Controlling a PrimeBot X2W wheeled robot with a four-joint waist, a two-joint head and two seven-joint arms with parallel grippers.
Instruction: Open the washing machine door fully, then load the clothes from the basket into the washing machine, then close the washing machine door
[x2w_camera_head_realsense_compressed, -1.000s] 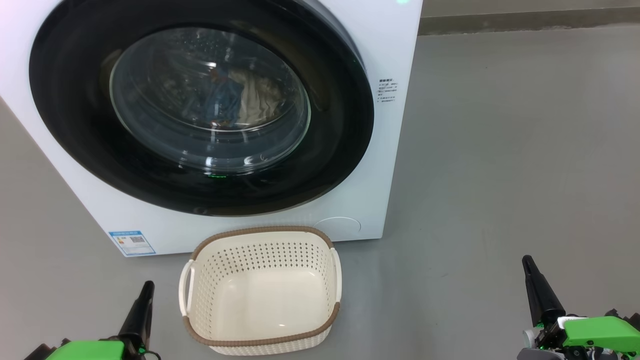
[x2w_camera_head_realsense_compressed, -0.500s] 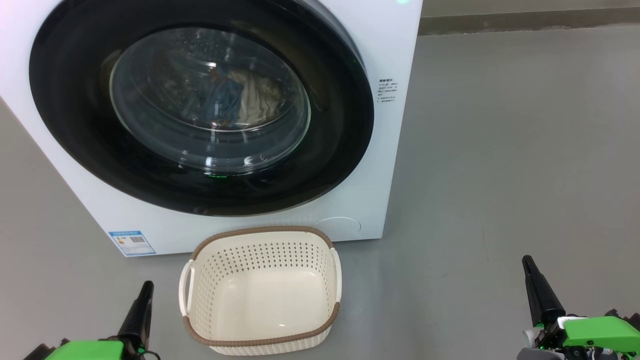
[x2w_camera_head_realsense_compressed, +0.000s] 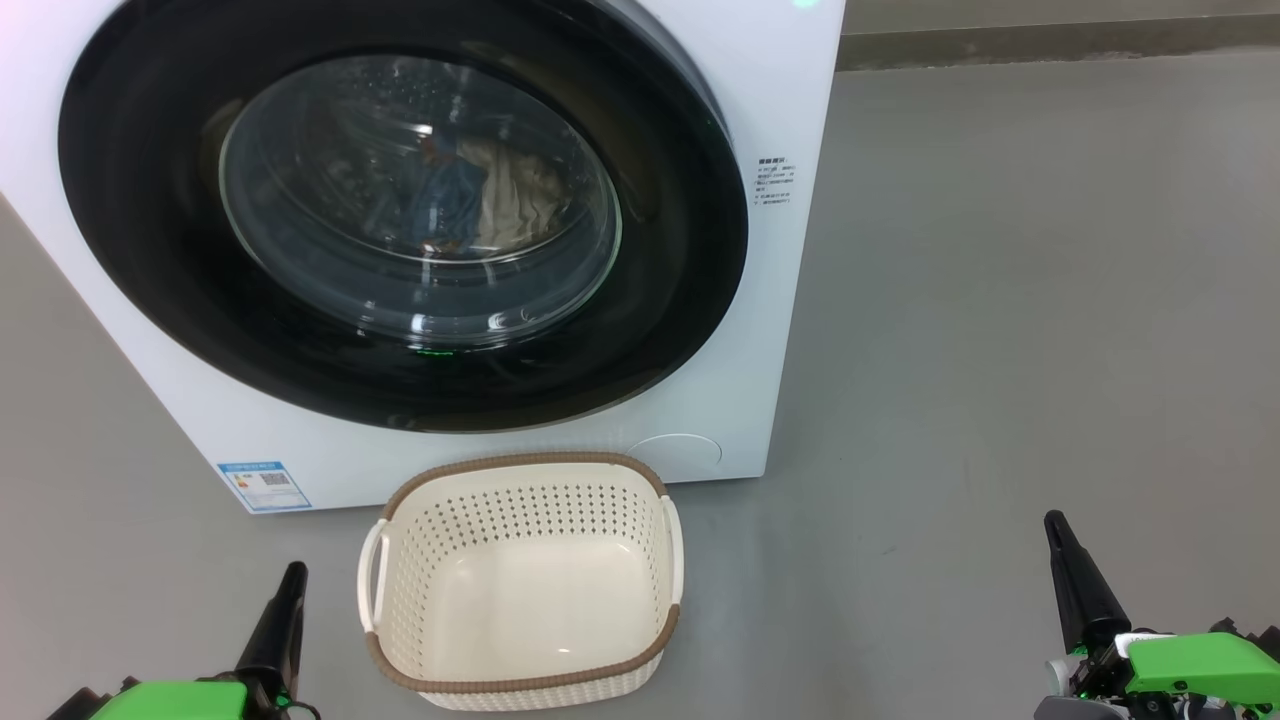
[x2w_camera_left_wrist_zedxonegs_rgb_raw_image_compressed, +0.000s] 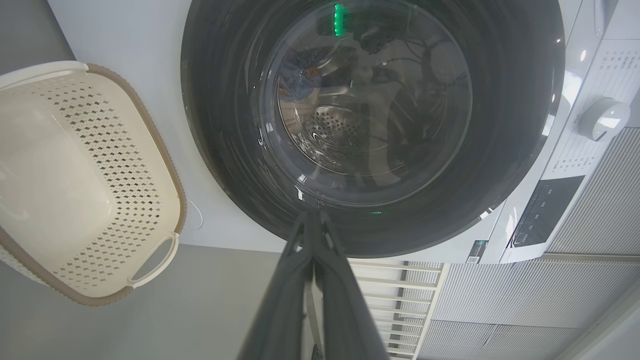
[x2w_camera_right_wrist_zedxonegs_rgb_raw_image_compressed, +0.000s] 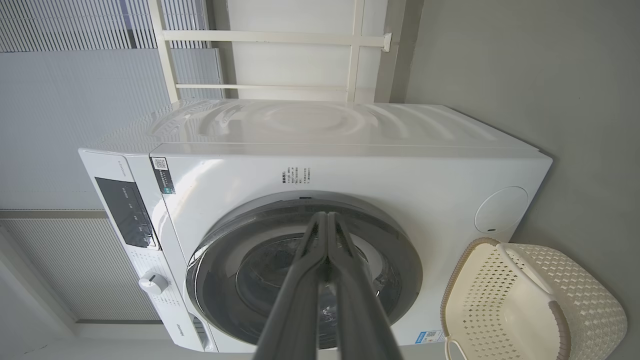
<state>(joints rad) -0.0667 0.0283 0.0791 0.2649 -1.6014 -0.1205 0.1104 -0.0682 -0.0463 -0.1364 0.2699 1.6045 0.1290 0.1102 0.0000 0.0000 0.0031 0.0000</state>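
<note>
You look all but done: the washing machine door (x2w_camera_head_realsense_compressed: 410, 200) sits shut at the upper left of the head view. The clothes (x2w_camera_head_realsense_compressed: 490, 200) lie behind its glass, and the basket (x2w_camera_head_realsense_compressed: 525, 459) at bottom centre is empty. Your left end effector (x2w_camera_head_realsense_compressed: 294, 580) and right end effector (x2w_camera_head_realsense_compressed: 1056, 530) are pinched closed, holding nothing.

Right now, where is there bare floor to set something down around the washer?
Widest: grey floor right of the washing machine, down to the right gripper. Smaller patch between the left gripper and the machine's lower-left corner. Crowded: between the basket and the machine's front, hardly a gap.
</note>
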